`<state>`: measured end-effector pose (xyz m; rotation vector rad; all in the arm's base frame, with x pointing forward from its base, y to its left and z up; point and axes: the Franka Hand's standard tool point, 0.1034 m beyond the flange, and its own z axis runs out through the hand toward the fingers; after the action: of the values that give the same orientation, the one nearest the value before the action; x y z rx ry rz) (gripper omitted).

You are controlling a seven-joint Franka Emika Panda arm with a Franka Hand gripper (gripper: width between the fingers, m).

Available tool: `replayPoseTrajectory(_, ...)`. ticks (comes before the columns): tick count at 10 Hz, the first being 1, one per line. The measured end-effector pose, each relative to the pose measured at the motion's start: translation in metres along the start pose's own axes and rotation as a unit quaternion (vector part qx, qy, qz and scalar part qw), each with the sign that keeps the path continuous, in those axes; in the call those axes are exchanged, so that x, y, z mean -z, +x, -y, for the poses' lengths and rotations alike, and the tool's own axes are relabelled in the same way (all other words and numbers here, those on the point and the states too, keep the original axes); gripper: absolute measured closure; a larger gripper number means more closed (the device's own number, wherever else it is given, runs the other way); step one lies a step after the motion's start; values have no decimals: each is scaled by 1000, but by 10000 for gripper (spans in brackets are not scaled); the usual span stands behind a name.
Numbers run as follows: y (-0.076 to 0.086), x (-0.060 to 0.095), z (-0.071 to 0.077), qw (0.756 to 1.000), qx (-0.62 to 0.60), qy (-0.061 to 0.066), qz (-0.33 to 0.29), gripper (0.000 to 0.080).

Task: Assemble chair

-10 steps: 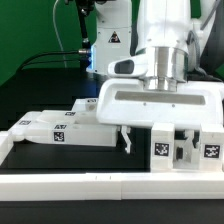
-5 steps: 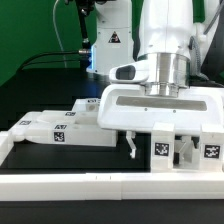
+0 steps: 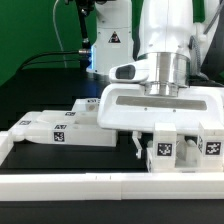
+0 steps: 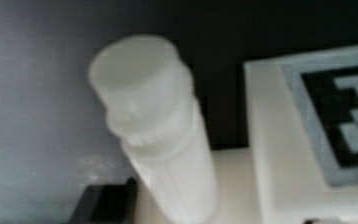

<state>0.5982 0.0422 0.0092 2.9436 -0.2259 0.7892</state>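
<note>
Mostly matte white blocky plastic w/ square b/w tags: chair parts (image 3: pixel 60 127) as flat slabs on black table (image 3: pixel 60 160), exterior view's left; upright tagged block (image 3: pixel 161 152) directly below gripper (image 3: pixel 160 143). Ridged rounded peg (image 4: pixel 158 130) near tagged face in wrist view, blurred. Gripper partly closed. Plain white rail (image 3: pixel 100 183) along table edge.

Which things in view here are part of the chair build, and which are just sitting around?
Part of the job: the flat tagged slabs at the exterior view's left; the tagged blocky part at its right; the round white bar seen close in the wrist view.
Just there: the plain white rail in front; the white machine with a warning label behind.
</note>
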Motion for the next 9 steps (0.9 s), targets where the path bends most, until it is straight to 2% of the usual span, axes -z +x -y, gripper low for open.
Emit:
replayPoseTrajectory(2, 0, 1, -1, 1000, -1, 0, 1, 479)
replayPoseTrajectory(5, -6, 26, -30, 1000, -19, -4, 21, 479)
replayPoseTrajectory(6, -8, 35, -32, 999, -22, 0, 45, 479)
replayPoseTrajectory(8, 1, 59, -30, 996, -36, 16, 84, 479)
replayPoseTrajectory(9, -2, 67, -22, 988, -44, 28, 149, 479)
